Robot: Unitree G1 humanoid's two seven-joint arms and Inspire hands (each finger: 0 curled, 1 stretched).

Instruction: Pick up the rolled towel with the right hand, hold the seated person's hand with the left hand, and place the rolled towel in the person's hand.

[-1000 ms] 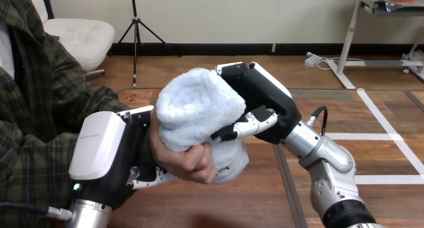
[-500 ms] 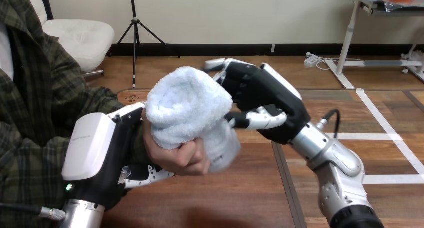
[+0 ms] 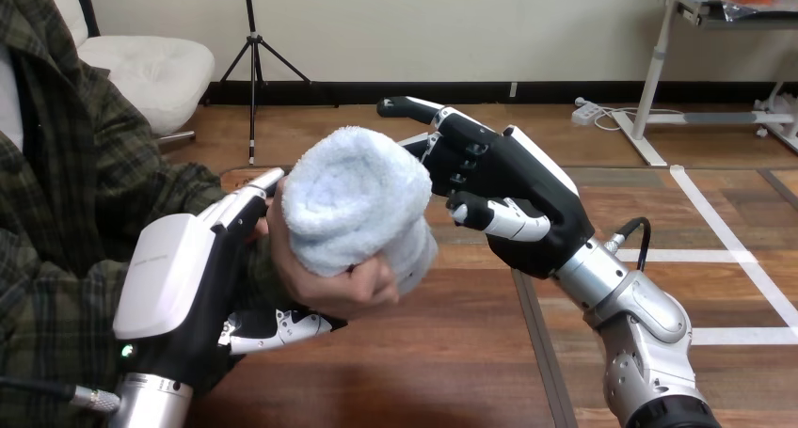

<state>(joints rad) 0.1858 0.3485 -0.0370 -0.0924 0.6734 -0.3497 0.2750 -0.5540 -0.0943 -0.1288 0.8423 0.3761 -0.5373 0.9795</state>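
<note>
Pale blue terry, rolled into a fat cylinder, is what draws the eye in the head view. The rolled towel (image 3: 353,198) stands on end in the person's hand (image 3: 331,285), whose fingers are closed round its lower part, with the coiled end tipped toward the camera. The robot's right hand (image 3: 516,191) stands just beyond the towel, on the side away from the person's fingers. Its fingers (image 3: 414,108) are stretched nearly straight and spread, its thumb (image 3: 503,219) points at the towel but stops short of it, and it has hold of nothing. Whether its lower fingertips brush the terry I cannot tell. The left hand (image 3: 174,282) is open at the person's wrist, its fingers (image 3: 247,200) lying over the top behind the towel and its thumb (image 3: 282,326) underneath, so the wrist sits between them. To my mind the placing is as good as done, since the towel lies in the person's grip and not the robot's. The next move, I'd judge, calls for drawing the right hand clear without a fingertip snagging the loops and tugging the roll loose, then easing the open left hand away from the wrist. As for containers, the nearest thing to one is the person's closed hand, held above the wooden table (image 3: 442,362), and the towel is what it holds.
</note>
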